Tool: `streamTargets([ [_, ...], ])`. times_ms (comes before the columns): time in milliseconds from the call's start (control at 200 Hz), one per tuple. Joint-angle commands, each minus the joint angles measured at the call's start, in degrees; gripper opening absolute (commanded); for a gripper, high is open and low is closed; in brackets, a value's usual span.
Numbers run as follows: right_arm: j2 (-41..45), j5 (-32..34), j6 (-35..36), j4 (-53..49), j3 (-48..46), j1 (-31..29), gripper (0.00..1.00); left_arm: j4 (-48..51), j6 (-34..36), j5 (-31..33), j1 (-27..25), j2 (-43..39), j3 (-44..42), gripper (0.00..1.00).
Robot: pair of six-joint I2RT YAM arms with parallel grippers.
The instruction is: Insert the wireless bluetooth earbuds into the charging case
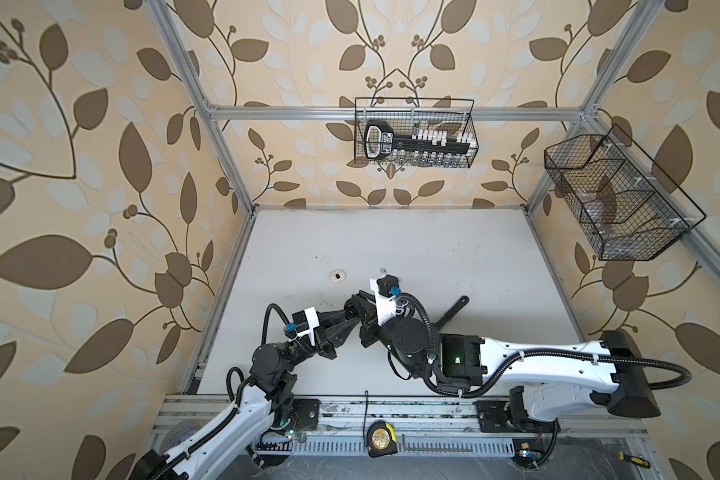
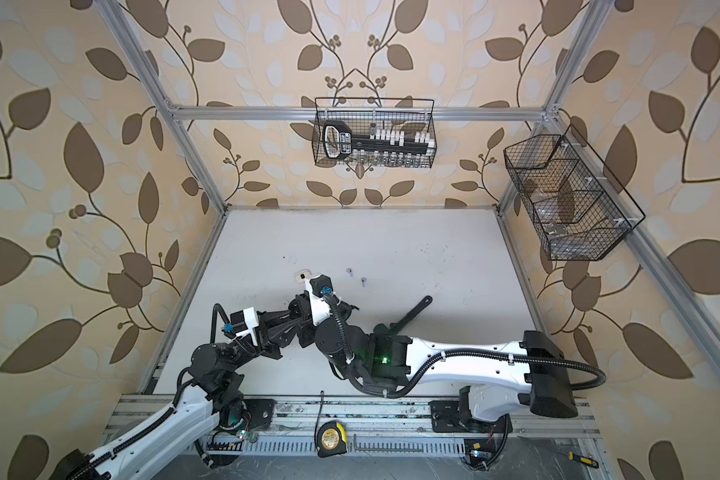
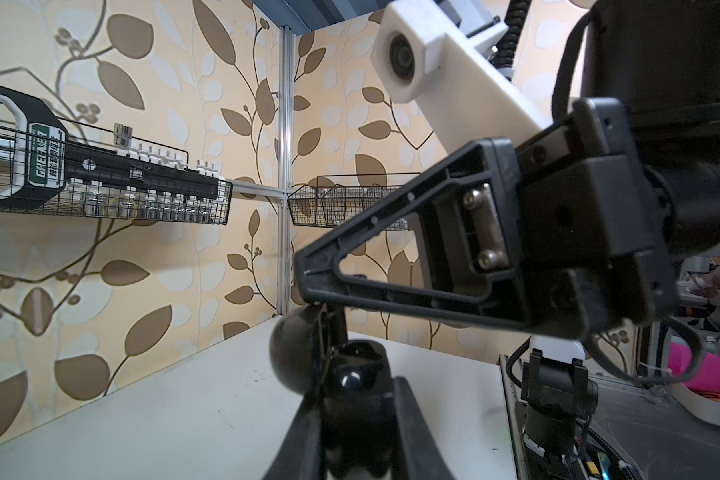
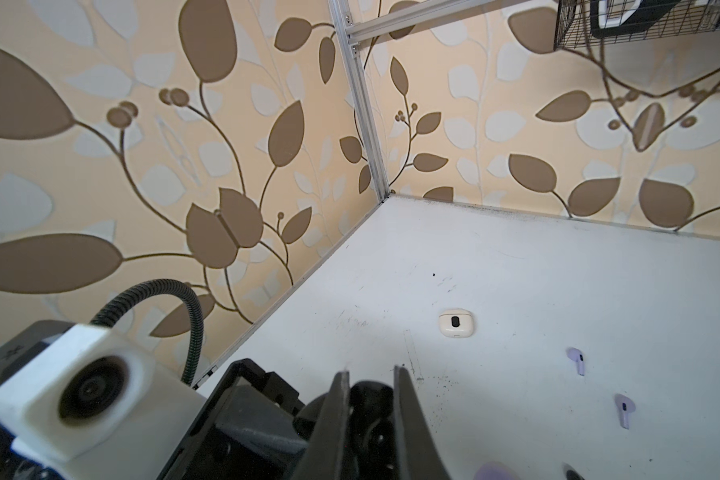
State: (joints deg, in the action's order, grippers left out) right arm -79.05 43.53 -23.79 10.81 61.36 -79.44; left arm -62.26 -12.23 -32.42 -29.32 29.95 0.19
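Wireless bluetooth earbuds on view: two lilac earbuds [image 4: 577, 360] lie loose on the white worktop [image 2: 391, 241] near its middle. They are close together but not touching, and both show in a top view too [image 2: 348, 271].

Writing: the green label on the socket rail [image 3: 100, 174] reads "GREENER". The smaller characters beside it are not legible. The tape measure [image 1: 378, 440] on the front rail has a yellow face label, its text too small to read.

Containers: the back basket [image 1: 470, 137], black wire, hangs on the back wall. It holds the socket rail with white clips and a row of chrome sockets. The side basket [image 1: 624, 245] hangs on the right wall and is divided into compartments. Only faint clear shapes show inside; I cannot identify them.

Cases: the white charging case [image 4: 456, 324] lies closed and flat on the worktop, toward the left edge from the lilac earbuds and apart from them. The black charging case [image 3: 350, 374] is held above the worktop with its lid [image 3: 292, 353] raised.

Jaws: the left jaws clamp the black charging case's body from both sides. The right jaws are pressed nearly together at the lid's upper rim, and the right wrist view shows a black rounded part between their tips. Whether a bud sits inside the case I cannot tell. The lilac earbuds lie beyond both sets of jaws, toward the back edge, untouched.

A dark green tool [image 1: 454, 309] lies flat right of the middle.
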Motion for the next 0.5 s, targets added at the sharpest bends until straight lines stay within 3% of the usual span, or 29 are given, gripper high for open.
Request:
streamTargets([
  [0, 1.1, -0.24, -1.14, 1.42, -2.19, -0.45, 0.08, -2.64, -0.18, 1.75, -0.55, -1.5, -0.61, 0.0],
  [495, 1.09, -0.38, -0.46, 4.03, -3.89, -1.88, 0.07, 0.56, 0.18, 3.38, -0.47, -3.19, -0.31, 0.0],
])
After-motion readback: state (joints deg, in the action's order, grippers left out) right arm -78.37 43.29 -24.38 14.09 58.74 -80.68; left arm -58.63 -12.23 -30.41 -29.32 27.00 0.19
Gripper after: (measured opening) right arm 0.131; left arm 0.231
